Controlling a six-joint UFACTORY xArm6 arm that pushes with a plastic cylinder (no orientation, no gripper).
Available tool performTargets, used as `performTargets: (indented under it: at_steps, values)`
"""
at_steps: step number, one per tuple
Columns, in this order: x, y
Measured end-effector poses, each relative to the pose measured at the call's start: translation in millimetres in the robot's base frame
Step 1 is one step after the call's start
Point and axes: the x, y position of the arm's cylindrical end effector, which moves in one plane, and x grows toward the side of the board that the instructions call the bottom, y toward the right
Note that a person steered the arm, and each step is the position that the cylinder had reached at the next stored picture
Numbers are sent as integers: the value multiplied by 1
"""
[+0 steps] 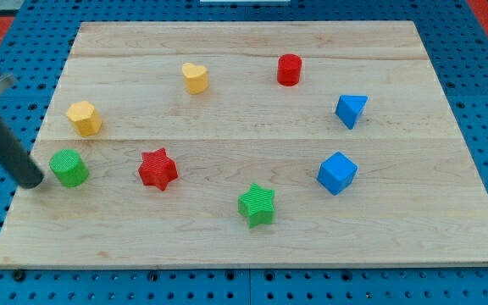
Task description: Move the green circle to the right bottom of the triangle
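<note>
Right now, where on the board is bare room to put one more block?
The middle, ringed by all blocks, is bare; so is the bottom right corner past the blue cube. Crowded: the left edge, where my tip sits beside the green circle.

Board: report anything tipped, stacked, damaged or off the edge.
Nothing stands out. All eight blocks sit apart on the wooden board, none stacked or hanging over an edge. My tip is just to the view's left of the green circle, near the board's left edge.
</note>
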Motion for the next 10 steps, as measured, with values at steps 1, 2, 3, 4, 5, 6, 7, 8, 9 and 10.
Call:
performTargets:
  at_steps: [1, 2, 3, 4, 5, 6, 7, 8, 9, 10]
  values:
    - [-38, 91]
    - [-75, 176]
    - [-81, 214]
    - [-76, 124]
    - [-47, 103]
    - [-31, 134]
    - [-16, 152]
    - [-29, 180]
    - [-42, 226]
    - [-45, 187]
